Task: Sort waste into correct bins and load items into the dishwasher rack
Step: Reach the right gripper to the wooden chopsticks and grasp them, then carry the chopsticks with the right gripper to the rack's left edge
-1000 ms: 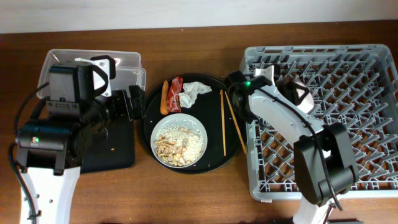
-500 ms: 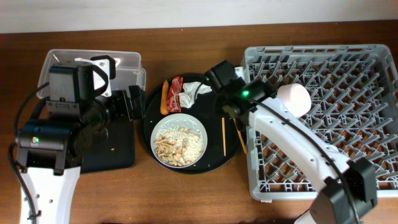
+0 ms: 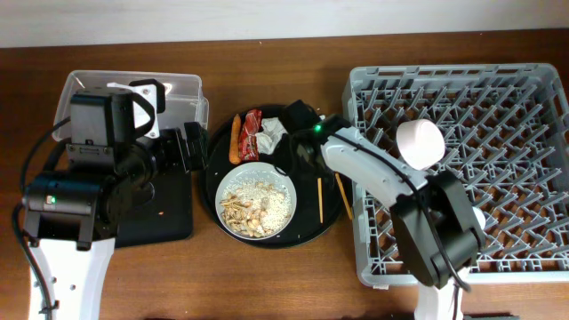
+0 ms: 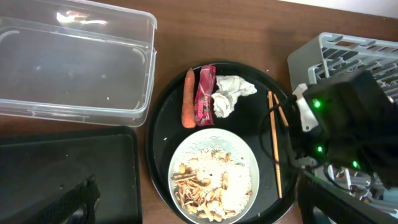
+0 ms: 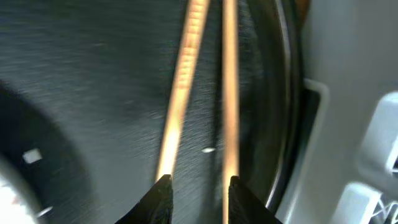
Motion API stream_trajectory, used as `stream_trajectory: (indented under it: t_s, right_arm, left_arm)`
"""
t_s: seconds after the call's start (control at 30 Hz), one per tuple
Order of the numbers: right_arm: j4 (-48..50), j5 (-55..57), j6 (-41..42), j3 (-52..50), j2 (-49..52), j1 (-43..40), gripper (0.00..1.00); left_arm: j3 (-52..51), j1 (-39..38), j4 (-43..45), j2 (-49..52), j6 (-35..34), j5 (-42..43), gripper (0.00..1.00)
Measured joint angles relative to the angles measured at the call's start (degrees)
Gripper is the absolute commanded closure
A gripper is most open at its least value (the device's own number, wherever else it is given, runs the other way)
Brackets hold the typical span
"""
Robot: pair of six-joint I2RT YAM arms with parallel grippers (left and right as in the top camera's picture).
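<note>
The thin wooden chopsticks lie on the right side of the large round black tray. My right gripper hangs low over their upper part. In the right wrist view it is open, with one fingertip at each stick. The pale grey-green bowl holds rice and beige scraps. The red wrapper, orange stick and white tissue lie behind it. A small white bowl sits in the grey rack. My left gripper is open and empty beside the round tray.
The clear tub stands at the back left, with the shallow black tray in front of it under my left arm. My right arm spans from the rack's front left across its left wall to the round tray.
My right gripper has left the small white bowl in the rack and swung left, down over the chopsticks on the round tray. The left arm has not moved.
</note>
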Motion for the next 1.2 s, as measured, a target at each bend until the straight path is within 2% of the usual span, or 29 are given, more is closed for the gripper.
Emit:
stream_trajectory:
  t_s: [0.3,0.33,0.4,0.5,0.7,0.9,1.07,1.2]
  right_arm:
    - [-0.15,-4.00,-3.48,0.07,3.19,-4.17,0.71]
    - [-0.26,-4.42,-3.69,0.07,3.72,-4.09,0.75]
    - [-0.66,-4.70,-3.85,0.17,4.13,-3.89,0.93]
    - [-0.83,-5.57,-4.17,0.17,4.46,-3.80,0.96]
    - [-2.56,-5.66,-4.57,0.46,4.46,-3.80,0.96]
    - [-10.43,-5.70,-5.53,6.45,3.63,-3.87,0.96]
    - [-11.37,-5.70,-5.55,12.96,-5.90,-4.04,0.96]
    - [-11.74,-3.23,-4.24,14.25,-10.40,-5.84,0.96]
  left_arm:
    - [0.00,0.00,0.02,0.00,0.00,0.00,0.01]
    - [0.00,0.00,-0.02,0.00,0.00,0.00,0.01]
    - [0.00,0.00,0.04,0.00,0.00,0.00,0.01]
    - [0.00,0.00,-0.04,0.00,0.00,0.00,0.01]
    - [0.00,0.00,-0.04,0.00,0.00,0.02,0.01]
    - [0.00,0.00,-0.02,0.00,0.00,0.00,0.01]
    - [0.00,0.00,-0.02,0.00,0.00,0.00,0.01]
    - [0.00,0.00,-0.02,0.00,0.00,0.00,0.01]
